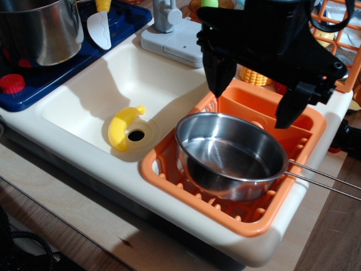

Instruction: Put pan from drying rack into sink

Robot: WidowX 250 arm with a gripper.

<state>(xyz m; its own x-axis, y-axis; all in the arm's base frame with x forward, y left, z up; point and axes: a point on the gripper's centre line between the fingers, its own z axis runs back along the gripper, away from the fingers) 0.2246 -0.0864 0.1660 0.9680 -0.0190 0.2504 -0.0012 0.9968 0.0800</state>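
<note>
The pan [231, 155], a shallow shiny steel saucepan, sits in the orange drying rack [237, 217] at the right, its two-wire handle [324, 182] pointing right over the rack's edge. The cream-white sink [113, 84] lies to the left, with a round drain hole [136, 135]. My black gripper [254, 100] hangs open just above the far rim of the pan, one finger [217, 76] at the left and one finger [290, 110] at the right. It holds nothing.
A yellow banana [121, 127] lies in the sink beside the drain. A grey faucet [169, 28] stands behind the sink. A large steel pot [39, 28] sits on the blue stove at the back left. A white knife [100, 28], a corn cob [254, 76] and an orange wire basket [341, 34] are at the back.
</note>
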